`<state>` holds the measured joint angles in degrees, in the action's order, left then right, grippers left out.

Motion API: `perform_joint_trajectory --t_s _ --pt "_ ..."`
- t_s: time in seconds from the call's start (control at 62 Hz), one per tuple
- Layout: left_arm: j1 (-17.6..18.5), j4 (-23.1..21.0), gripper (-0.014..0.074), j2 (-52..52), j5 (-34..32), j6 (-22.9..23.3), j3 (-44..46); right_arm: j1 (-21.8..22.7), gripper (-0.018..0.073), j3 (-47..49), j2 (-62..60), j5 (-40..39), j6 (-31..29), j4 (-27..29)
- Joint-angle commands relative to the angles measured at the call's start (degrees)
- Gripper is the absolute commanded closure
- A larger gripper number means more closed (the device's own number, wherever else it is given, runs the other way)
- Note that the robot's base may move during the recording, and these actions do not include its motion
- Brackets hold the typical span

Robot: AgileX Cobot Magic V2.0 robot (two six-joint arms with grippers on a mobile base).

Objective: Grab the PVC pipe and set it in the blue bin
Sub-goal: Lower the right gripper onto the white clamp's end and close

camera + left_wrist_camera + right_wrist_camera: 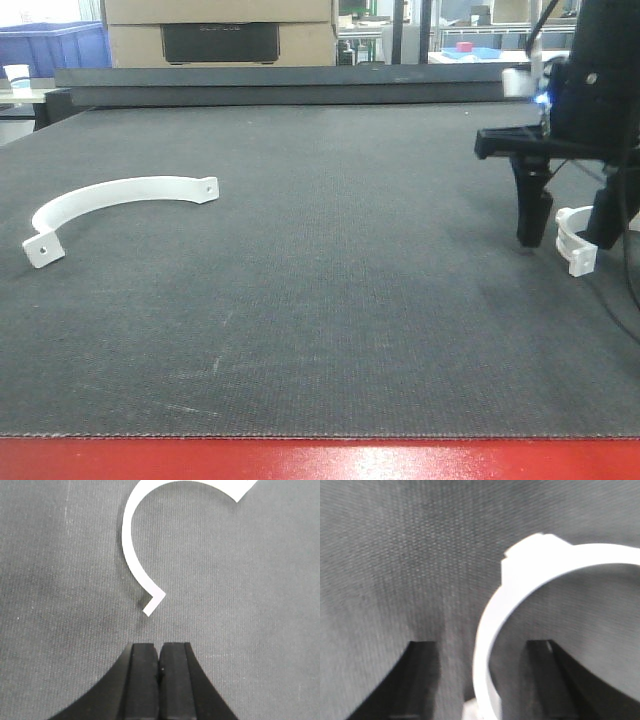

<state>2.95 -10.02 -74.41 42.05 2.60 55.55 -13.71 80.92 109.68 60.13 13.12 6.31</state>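
Front view: low, level across dark mat (330, 300). Both wrist views: close, facing down onto same mat.

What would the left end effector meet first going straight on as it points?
Likely the near tab of the white curved PVC piece, just ahead of the shut left end effector; height unclear.

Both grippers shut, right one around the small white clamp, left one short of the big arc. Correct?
Not quite. The right gripper is open, its jaws apart on either side of the small white clamp, as the right wrist view shows. The left gripper is shut, short of the big arc.
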Motion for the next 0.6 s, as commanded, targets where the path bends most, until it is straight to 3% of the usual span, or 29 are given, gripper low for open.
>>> perform_joint_trajectory --t_s 0.0,0.274,0.403,0.516,0.581 --pt "0.4 -0.4 0.0707 0.0 -0.9 0.4 0.4 0.0 0.0326 0.3 0.6 -1.3 0.2 0.5" --pt "0.4 -0.4 0.0707 0.0 -0.9 0.4 0.4 0.0 0.0343 0.3 1.0 -2.5 1.4 0.1" --pt "0.4 -0.4 0.0707 0.0 -0.9 0.4 0.4 0.0 0.0496 0.3 1.0 -2.0 1.5 -1.1" --pt "0.4 -0.4 0.0707 0.0 -0.8 0.4 0.4 0.0 0.0719 0.3 1.0 -0.7 1.5 -4.7" --pt "0.4 -0.4 0.0707 0.0 -0.5 0.8 0.4 0.0 0.0722 0.3 1.0 0.7 1.9 -6.3"
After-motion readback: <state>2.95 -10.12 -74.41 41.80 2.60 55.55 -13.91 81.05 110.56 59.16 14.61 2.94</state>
